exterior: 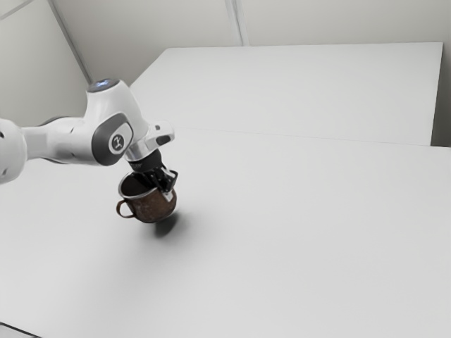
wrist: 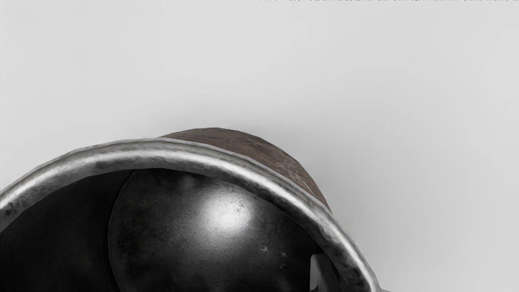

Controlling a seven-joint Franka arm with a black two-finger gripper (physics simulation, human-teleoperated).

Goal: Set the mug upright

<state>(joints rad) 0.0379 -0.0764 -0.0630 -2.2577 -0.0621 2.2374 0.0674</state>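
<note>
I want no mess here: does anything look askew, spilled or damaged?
The mug looks askew: gripped at its rim by the end effector, it leans toward the exterior view's left, apparently off the table. Its brown finish looks worn; I see no spill.

We see a brown metal mug, silvery-rimmed, dark inside, tilted with its mouth upward over the tabletop, handle toward the exterior view's left.
</note>
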